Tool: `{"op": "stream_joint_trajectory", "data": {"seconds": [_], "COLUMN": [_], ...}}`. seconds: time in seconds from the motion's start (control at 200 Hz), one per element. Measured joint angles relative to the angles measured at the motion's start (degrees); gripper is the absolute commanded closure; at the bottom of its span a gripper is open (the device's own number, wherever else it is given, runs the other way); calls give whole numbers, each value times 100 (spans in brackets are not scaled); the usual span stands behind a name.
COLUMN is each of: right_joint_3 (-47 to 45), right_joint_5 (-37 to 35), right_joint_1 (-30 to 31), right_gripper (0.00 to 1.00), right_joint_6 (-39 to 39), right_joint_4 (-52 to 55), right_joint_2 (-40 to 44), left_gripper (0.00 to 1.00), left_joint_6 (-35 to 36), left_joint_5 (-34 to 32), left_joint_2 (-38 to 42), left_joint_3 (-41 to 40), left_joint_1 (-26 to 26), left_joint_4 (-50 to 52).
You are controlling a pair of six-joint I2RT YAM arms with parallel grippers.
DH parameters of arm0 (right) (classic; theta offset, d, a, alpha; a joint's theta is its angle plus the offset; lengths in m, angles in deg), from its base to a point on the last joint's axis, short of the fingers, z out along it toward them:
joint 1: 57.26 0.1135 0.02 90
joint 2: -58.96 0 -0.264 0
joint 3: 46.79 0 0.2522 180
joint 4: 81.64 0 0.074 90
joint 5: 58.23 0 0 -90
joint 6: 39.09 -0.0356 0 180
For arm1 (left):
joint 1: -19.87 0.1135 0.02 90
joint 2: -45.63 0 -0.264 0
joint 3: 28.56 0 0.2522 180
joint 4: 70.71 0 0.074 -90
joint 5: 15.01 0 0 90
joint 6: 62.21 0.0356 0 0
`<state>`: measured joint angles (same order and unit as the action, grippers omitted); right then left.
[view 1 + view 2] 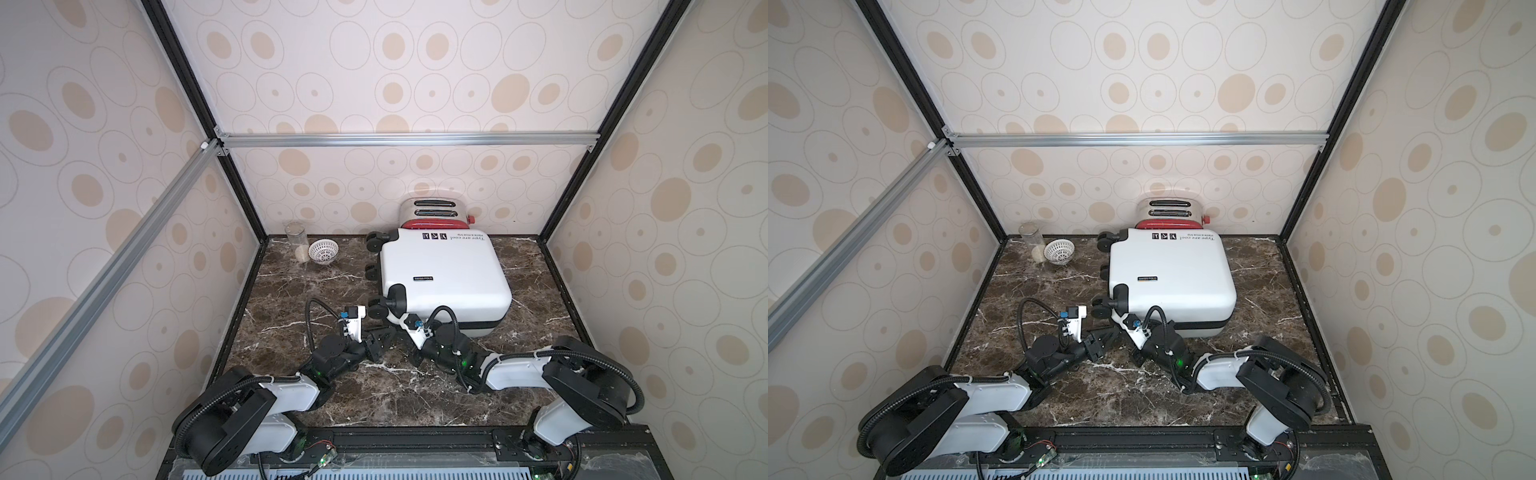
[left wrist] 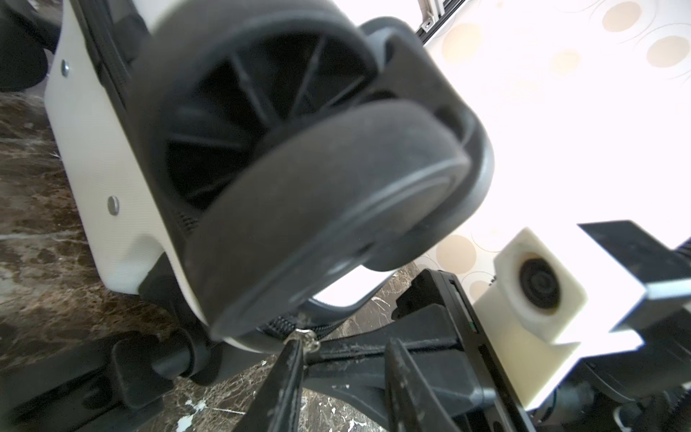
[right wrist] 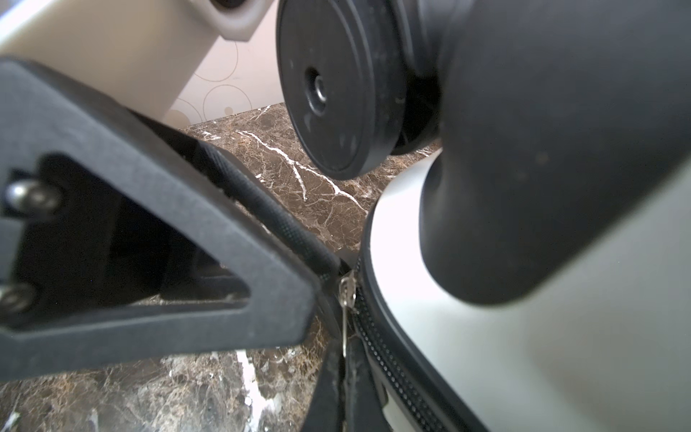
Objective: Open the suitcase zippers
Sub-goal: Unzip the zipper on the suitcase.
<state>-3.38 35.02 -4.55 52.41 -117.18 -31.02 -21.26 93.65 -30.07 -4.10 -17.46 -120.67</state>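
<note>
– Silvery zipper pull (image 3: pixel 344 310) is pinched in the right gripper (image 3: pixel 344 359), pressed together on it, at the near corner of the white suitcase (image 1: pixel 446 270), under a black wheel (image 3: pixel 336 86). Left gripper (image 1: pixel 386 333)?
– Spread, one finger (image 3: pixel 284 224) at the slider (image 3: pixel 346 284). I'd worry the thin pull slips free, or the tug drags the suitcase, lying unpinned on the marble desk (image 1: pixel 374 399) before the toaster (image 1: pixel 434 216).
</note>
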Motion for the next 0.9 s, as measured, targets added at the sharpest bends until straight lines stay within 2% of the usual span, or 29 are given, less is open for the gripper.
{"op": "stream_joint_trajectory", "data": {"seconds": [0.405, 0.7, 0.9], "right_joint_3": [0, 0, -46], "right_joint_5": [13, 149, 321], "right_joint_1": [0, -13, 4], "right_gripper": [99, 87, 70], "right_joint_6": [9, 50, 151], "right_joint_4": [0, 26, 79], "right_joint_2": [0, 0, 61], "left_gripper": [65, 69, 69], "left_joint_6": [-55, -90, -120], "left_joint_5": [-96, -133, -94], "left_joint_2": [-369, -544, -673], "left_joint_3": [55, 85, 96], "left_joint_1": [-111, -122, -129], "left_joint_4": [-9, -177, -350]}}
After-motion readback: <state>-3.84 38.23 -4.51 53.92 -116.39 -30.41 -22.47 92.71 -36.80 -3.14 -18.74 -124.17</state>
